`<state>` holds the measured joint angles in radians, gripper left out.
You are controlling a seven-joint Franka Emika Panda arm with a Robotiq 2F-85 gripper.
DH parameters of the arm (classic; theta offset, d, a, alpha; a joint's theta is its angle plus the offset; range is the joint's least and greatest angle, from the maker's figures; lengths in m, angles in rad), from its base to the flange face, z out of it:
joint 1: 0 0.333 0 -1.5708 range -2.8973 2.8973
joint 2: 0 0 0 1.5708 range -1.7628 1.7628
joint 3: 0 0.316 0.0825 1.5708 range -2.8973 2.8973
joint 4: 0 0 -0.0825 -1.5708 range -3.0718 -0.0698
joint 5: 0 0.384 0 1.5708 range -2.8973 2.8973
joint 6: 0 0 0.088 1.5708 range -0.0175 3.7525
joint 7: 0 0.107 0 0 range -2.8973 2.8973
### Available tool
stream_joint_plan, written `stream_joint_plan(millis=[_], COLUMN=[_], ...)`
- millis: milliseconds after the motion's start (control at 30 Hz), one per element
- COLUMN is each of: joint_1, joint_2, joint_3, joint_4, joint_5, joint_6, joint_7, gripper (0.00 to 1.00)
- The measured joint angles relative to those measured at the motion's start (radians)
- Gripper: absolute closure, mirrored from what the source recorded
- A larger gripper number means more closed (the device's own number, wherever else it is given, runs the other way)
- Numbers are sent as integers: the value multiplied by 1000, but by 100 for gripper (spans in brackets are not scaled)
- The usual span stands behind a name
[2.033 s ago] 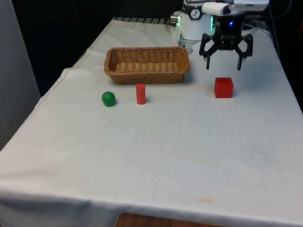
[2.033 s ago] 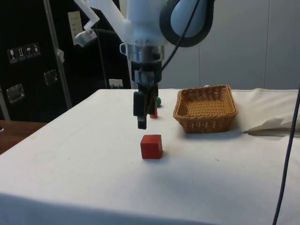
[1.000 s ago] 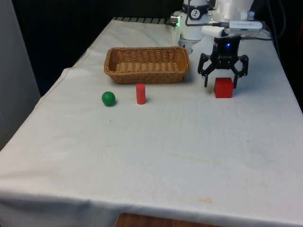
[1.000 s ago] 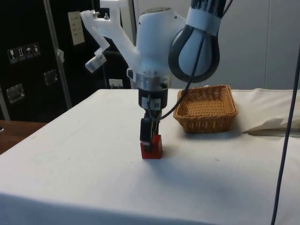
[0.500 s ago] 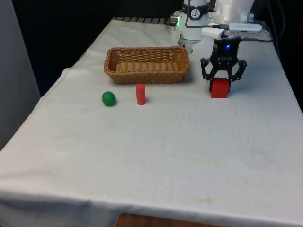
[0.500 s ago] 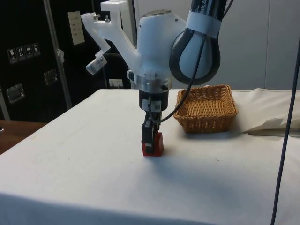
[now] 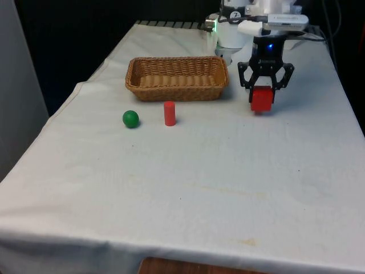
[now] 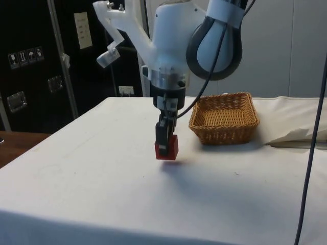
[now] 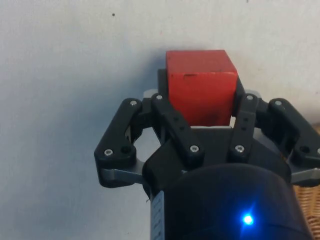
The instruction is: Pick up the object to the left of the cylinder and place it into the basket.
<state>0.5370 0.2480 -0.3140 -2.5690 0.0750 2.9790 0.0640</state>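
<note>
My gripper (image 7: 262, 97) is shut on a red cube (image 7: 262, 103) and holds it a little above the cloth, off the wicker basket's (image 7: 177, 87) right end in the front view. In the wrist view the cube (image 9: 200, 82) sits clamped between the two fingers (image 9: 167, 107). From the side, the cube (image 8: 169, 148) hangs over its own shadow in front of the basket (image 8: 225, 127). A red cylinder (image 7: 169, 113) stands upright in front of the basket. A green ball (image 7: 130, 119) lies on the front view's left of the cylinder.
The white cloth (image 7: 188, 188) covers the whole table. A corner of the basket (image 9: 312, 186) shows beside the gripper in the wrist view. The robot's base (image 7: 231, 34) stands behind the basket's right end.
The open gripper came down around the red cube, shut on it, and has now lifted it off the cloth. The ball, cylinder and basket have not moved.
</note>
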Motion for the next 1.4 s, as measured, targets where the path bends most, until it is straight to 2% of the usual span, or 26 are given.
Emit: stream_joint_plan(millis=[500, 767, 1033, 1400], joint_1=[0, 0, -4, -12], joint_2=[-89, -130, -206, -263], joint_3=[-39, -51, -67, -99], joint_4=[-38, -49, -76, -106], joint_5=[-1, -1, -1, -1], joint_6=[-20, -21, -39, -55], joint_7=[-44, -49, -75, -124], gripper=[99, 99, 99, 99])
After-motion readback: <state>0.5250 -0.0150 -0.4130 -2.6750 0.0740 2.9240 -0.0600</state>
